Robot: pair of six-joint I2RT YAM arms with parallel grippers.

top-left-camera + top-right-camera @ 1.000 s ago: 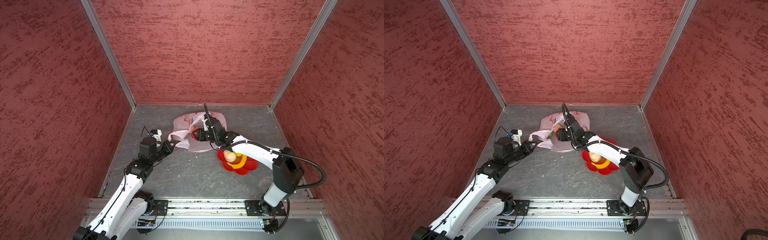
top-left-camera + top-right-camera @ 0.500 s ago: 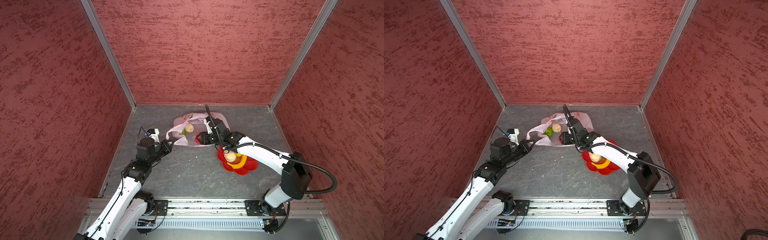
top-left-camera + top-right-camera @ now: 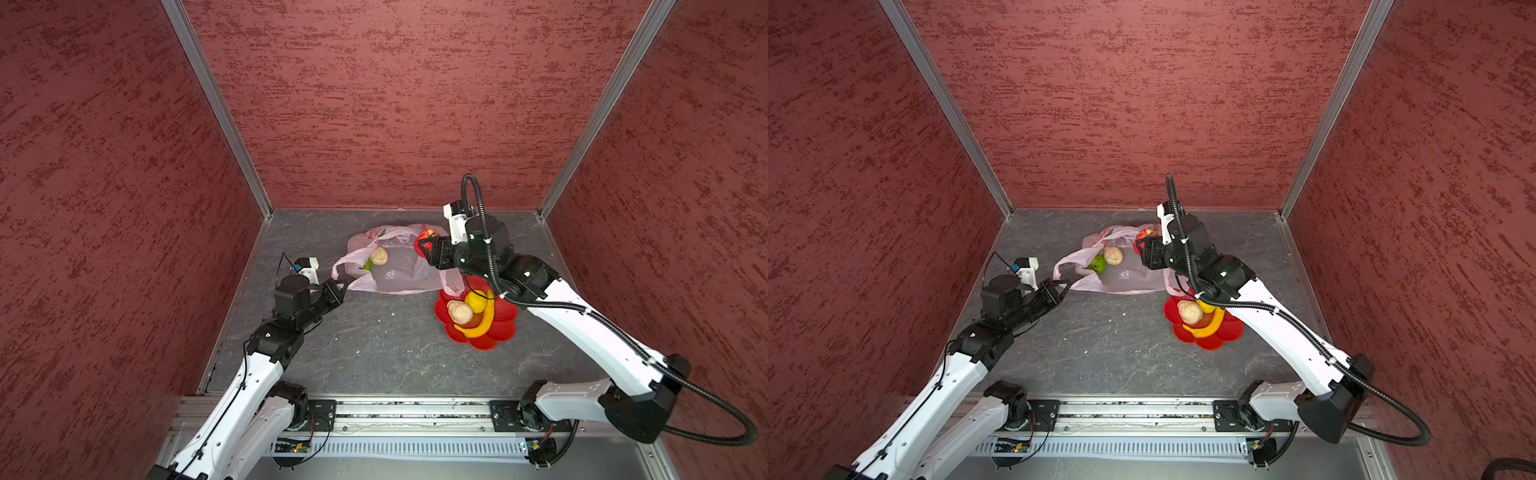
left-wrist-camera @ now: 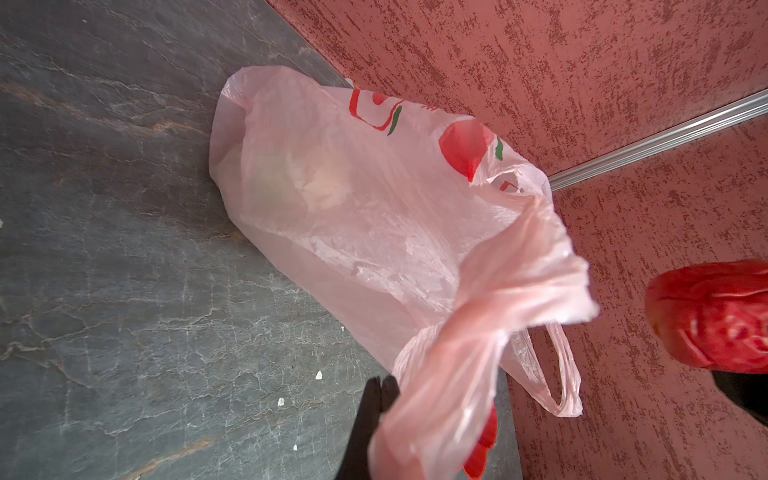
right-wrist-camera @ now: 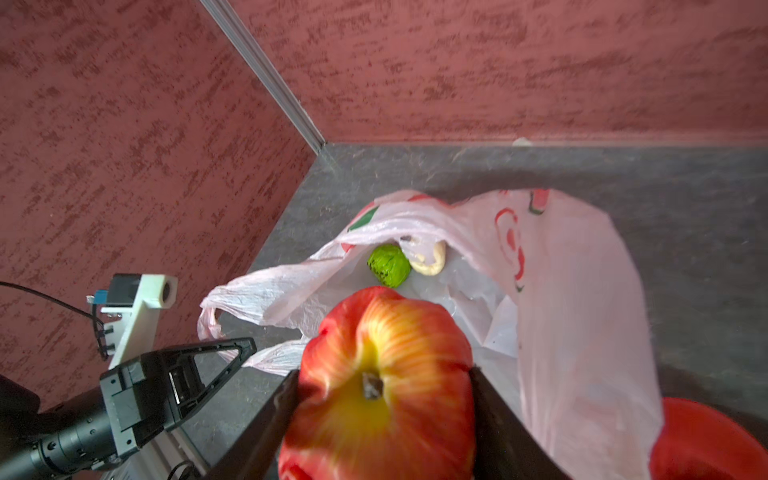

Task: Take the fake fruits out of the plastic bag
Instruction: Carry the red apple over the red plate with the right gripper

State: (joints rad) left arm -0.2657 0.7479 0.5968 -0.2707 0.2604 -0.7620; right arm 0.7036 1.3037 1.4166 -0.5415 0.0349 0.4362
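The pale pink plastic bag (image 3: 399,274) (image 3: 1125,278) lies open on the grey floor. My left gripper (image 3: 343,286) (image 4: 382,384) is shut on its near handle. Inside lie a green speckled ball (image 3: 1097,264) (image 5: 388,266) and a beige lumpy ball (image 3: 379,255) (image 5: 430,259). Held high above the bag's far right side, my right gripper (image 3: 426,245) (image 5: 384,390) is shut on a red and yellow apple (image 3: 1144,237) (image 5: 382,382). A banana (image 3: 482,324), a beige ball (image 3: 459,311) and an orange-yellow fruit (image 3: 475,301) sit outside the bag.
Those three fruits rest in a red flower-shaped dish (image 3: 498,334) (image 3: 1225,332) on the floor, right of the bag and under my right forearm. Red textured walls enclose the floor on three sides. A metal rail (image 3: 415,409) runs along the front edge.
My right gripper has come out of the bag with the apple, rising toward the back right. The bag has spread flatter, uncovering the green and beige balls. My left gripper still holds the handle.
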